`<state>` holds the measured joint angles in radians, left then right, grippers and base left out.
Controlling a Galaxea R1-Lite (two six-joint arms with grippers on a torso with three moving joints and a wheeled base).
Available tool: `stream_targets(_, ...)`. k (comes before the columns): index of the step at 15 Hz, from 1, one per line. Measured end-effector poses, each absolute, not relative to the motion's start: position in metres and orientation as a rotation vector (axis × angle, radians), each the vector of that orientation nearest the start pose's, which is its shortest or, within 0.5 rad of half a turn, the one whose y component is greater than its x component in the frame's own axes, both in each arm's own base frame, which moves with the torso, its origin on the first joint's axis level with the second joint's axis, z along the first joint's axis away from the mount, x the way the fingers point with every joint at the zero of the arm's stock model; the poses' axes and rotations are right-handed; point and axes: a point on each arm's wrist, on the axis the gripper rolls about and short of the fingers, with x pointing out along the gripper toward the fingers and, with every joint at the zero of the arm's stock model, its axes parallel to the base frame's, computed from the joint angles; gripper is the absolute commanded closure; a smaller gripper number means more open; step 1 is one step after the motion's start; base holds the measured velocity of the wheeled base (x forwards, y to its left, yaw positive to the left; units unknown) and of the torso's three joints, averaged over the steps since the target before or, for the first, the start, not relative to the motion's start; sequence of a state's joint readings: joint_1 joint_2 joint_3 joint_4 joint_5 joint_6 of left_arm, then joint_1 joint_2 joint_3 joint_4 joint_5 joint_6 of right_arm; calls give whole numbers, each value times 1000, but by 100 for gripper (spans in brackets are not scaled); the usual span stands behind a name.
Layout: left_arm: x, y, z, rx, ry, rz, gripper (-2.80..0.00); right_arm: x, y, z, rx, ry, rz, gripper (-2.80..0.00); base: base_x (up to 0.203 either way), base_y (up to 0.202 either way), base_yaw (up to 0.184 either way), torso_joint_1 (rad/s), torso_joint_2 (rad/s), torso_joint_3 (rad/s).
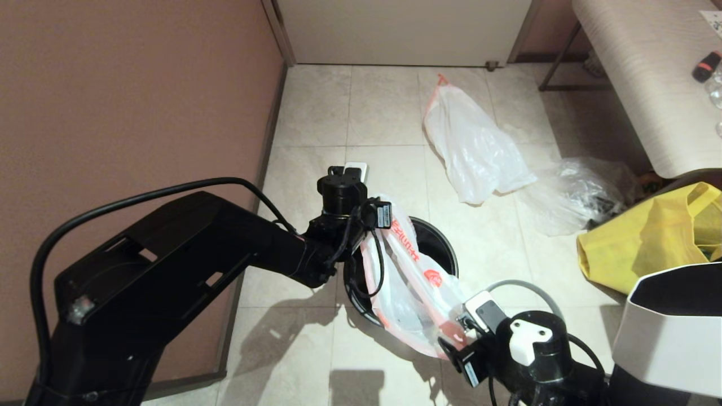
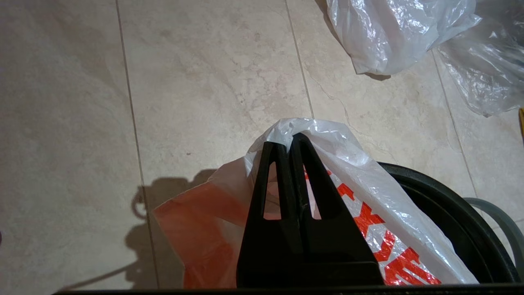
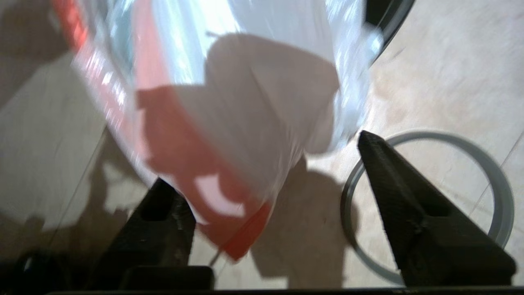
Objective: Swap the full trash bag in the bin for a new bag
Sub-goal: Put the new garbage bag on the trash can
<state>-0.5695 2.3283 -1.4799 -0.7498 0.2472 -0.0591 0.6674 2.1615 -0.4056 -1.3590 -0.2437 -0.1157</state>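
The new bag (image 1: 412, 282), translucent white with red print, hangs stretched across the mouth of the black bin (image 1: 437, 239). My left gripper (image 1: 375, 217) is shut on the bag's upper edge; in the left wrist view its fingertips (image 2: 286, 143) pinch the film above the bin's rim (image 2: 446, 205). My right gripper (image 1: 454, 338) is at the bag's lower end. Its fingers (image 3: 163, 196) stand wide open with the bag's red-edged corner (image 3: 241, 237) between them, not clamped. The grey hoop (image 1: 530, 287) lies on the floor beside the bin. The full trash bag (image 1: 474, 146) lies on the tiles farther off.
A clear crinkled plastic bag (image 1: 575, 192) and a yellow tote bag (image 1: 648, 242) lie to the right. Above them stands a pale bench (image 1: 637, 73). A brown wall (image 1: 141, 96) runs along the left, close to my left arm. Bare tiles (image 1: 316, 118) lie beyond the bin.
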Motion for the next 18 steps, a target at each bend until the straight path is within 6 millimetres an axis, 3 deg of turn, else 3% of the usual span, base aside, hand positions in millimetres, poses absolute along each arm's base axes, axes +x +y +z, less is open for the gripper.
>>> stream_targets(4,402,-252,123,-11,124,-321,0,257,184,20,-260,280,390,0,0,0,0,0,0,0)
stream_targets(9,388,-252,126,17,168,-311,0,257,180,20,-262,289,383,0,0,0,0,0,0,0)
stream_targets(10,387,-251,127,17,168,-311,-280,256,180,20,-264,294,383,0,0,0,0,0,0,0)
stream_targets(14,371,-248,129,39,212,-307,-280,254,178,26,-258,285,382,0,0,0,0,0,0,0)
stream_targets(18,309,-243,135,22,425,-297,-280,259,174,30,-248,273,362,0,0,0,0,0,0,0)
